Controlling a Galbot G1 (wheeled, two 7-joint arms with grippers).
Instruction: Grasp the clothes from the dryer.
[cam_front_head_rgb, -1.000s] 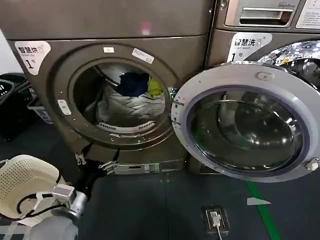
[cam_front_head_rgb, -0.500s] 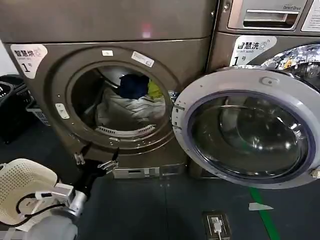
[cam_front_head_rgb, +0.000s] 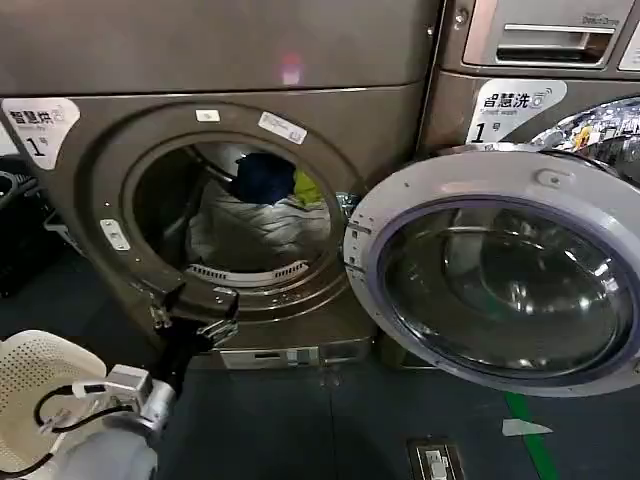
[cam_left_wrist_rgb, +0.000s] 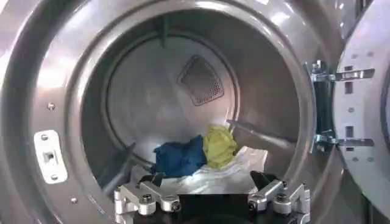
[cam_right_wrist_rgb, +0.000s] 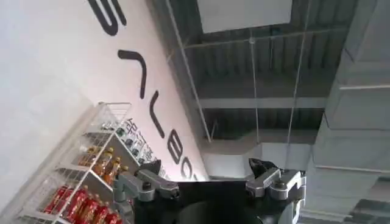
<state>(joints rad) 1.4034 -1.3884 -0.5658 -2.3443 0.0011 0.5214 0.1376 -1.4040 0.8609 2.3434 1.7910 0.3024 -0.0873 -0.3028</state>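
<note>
Left gripper (cam_front_head_rgb: 190, 315), jaws spread, waits below the dryer (cam_front_head_rgb: 90, 220) porthole to reach the clothes (cam_front_head_rgb: 262, 215) inside (right gripper (cam_right_wrist_rgb: 210, 182) open, aimed ceilingward)

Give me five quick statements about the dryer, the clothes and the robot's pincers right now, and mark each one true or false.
1. The dryer has its door swung open to the robot's right. True.
2. The clothes lie on the floor in front of the machine. False: they sit inside the drum.
3. The left pincer is open, just below the porthole rim. True.
4. The left pincer already grips the navy blue piece. False: its fingers are empty and outside the drum.
5. The right pincer is reaching into the drum. False: it is open and pointed up towards a ceiling and a wall, away from the dryer.
</note>
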